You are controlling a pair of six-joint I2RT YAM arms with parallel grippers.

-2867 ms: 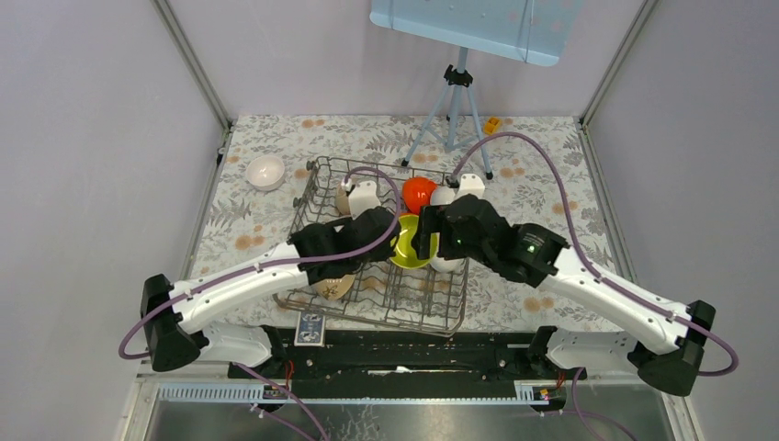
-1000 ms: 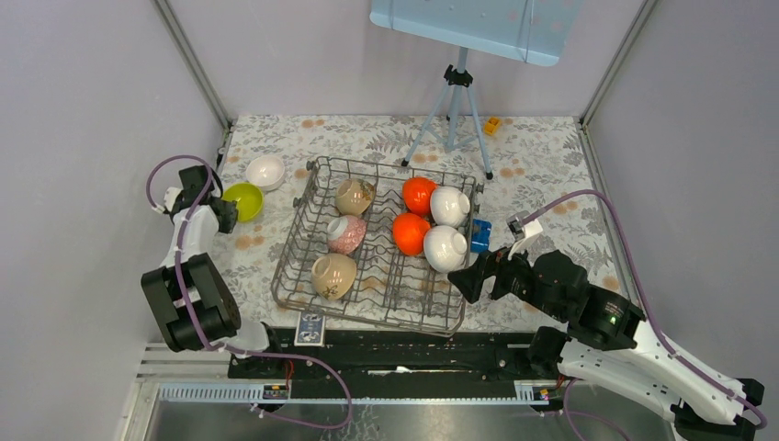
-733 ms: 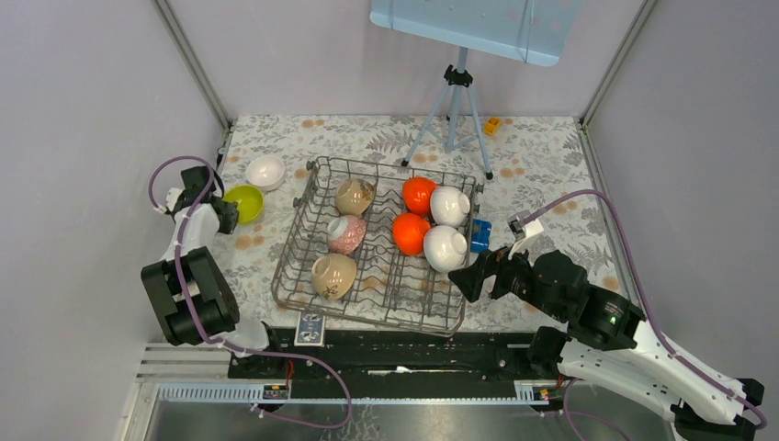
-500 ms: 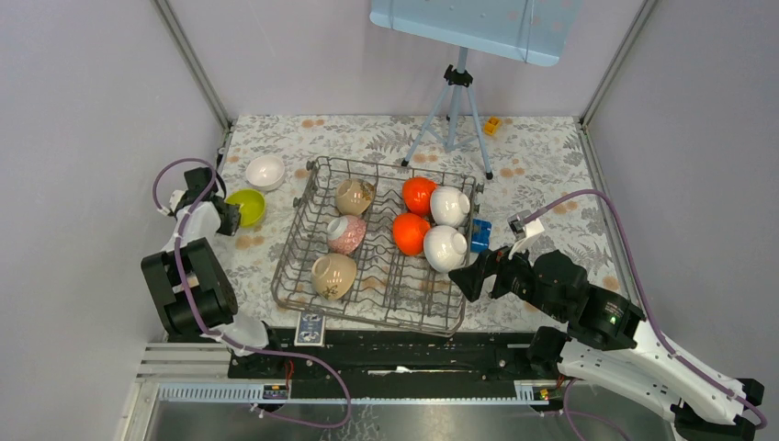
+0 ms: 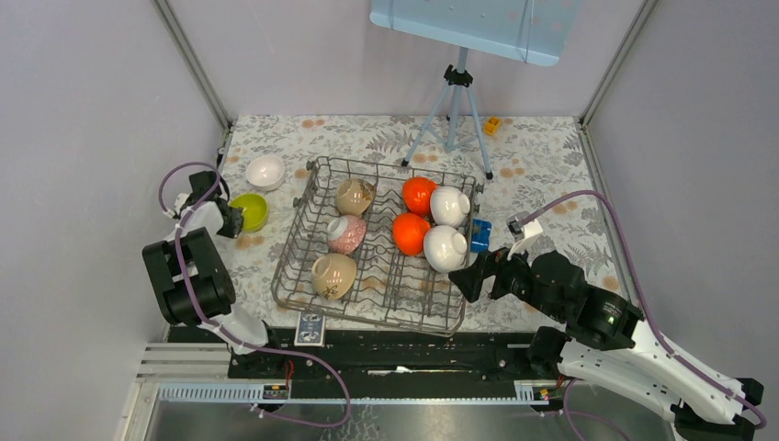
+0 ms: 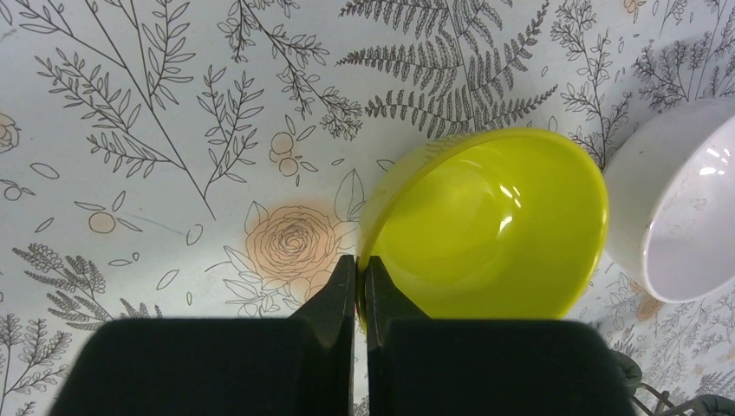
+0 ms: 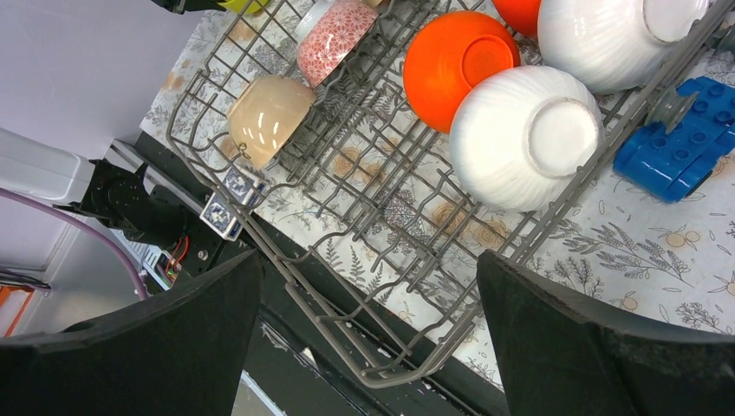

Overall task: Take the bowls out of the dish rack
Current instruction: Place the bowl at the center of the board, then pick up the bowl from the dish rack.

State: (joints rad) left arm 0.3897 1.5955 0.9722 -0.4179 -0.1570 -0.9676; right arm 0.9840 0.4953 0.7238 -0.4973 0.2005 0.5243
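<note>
Presently, item by item.

Left pincer [image 6: 357,277]: closed tight, nipping the near rim of the lime-yellow bowl [image 6: 485,225], one finger inside the wall and one outside. That edge hold keeps the bowl mouth-up, which suits setting it down. Whether its foot is already on the surface [image 6: 130,130] I cannot tell.

Just beside it, rims nearly touching: a plain white bowl [image 6: 676,208], mouth-up on the floral surface, left of the dish rack [image 5: 285,262]. By my reading this is where unloaded bowls are gathered.

Right pincer [image 7: 366,260]: spread to its widest and holding nothing. It hovers off the rack's near right corner, probably waiting for its turn.

In the rack, tipped between the tines as if to drain:
- orange-red bowls, two [image 5: 418,195] [image 5: 409,233]
- white ribbed bowls, two [image 5: 449,206] [image 5: 445,248]
- beige bowls, two [image 5: 353,197] [image 5: 333,275]
- pink-patterned bowl, one [image 5: 346,233]

Tally: seven bowls in the rack and two out of it.

Sundries: one blue block [image 5: 480,234] against the rack's right side, and one tripod [image 5: 450,110] at the far edge.
</note>
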